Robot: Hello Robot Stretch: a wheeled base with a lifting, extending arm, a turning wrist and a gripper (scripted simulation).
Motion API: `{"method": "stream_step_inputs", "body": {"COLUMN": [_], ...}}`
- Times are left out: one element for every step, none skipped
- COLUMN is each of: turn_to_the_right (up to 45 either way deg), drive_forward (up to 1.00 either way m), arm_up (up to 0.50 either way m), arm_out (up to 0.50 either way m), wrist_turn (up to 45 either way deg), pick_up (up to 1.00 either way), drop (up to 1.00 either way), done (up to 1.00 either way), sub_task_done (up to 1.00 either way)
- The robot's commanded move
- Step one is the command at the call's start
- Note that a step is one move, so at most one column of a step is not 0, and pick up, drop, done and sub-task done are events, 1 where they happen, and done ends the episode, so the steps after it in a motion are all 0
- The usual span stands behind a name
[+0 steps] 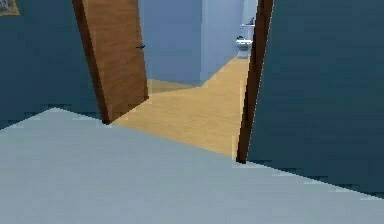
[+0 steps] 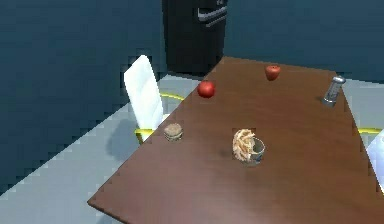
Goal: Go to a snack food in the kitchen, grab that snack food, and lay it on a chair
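While we face an open doorway point(image 1: 200, 90) with its wooden door point(image 1: 115, 55) swung back, our side camera looks over the long brown table point(image 2: 290, 130). A black fridge point(image 2: 195, 35) stands beyond its far end, so we judge that we are already in the kitchen and the going-to part is nearly done. A white chair point(image 2: 143, 88) stands at the table's left edge, and the corner of a second chair point(image 2: 376, 150) shows at the right edge; either could take the snack later.

On the tabletop, a tan, curly heap point(image 2: 243, 141) sits in a small clear dish near the middle, and we take it for the likeliest snack food, though a small round brown thing point(image 2: 173, 131) near the white chair is another candidate. Two red fruits point(image 2: 206, 89) point(image 2: 272, 71) and a metal shaker point(image 2: 331, 90) stand farther along.

Both candidates rest on the table, so grabbing and laying down remain. We cannot tell our gripper's state.
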Motion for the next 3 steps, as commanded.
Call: {"method": "stream_step_inputs", "body": {"turn_to_the_right": [0.0, 0.0, 0.0], "drive_forward": [0.00, 0.00, 0.00], "arm_up": [0.50, 0.38, 0.00], "arm_out": [0.00, 0.00, 0.46], "wrist_turn": [0.0, 0.0, 0.0], "pick_up": [0.00, 0.00, 0.00], "drop": [0.00, 0.00, 0.00], "done": [0.00, 0.00, 0.00], "sub_task_done": [0.00, 0.00, 0.00]}}
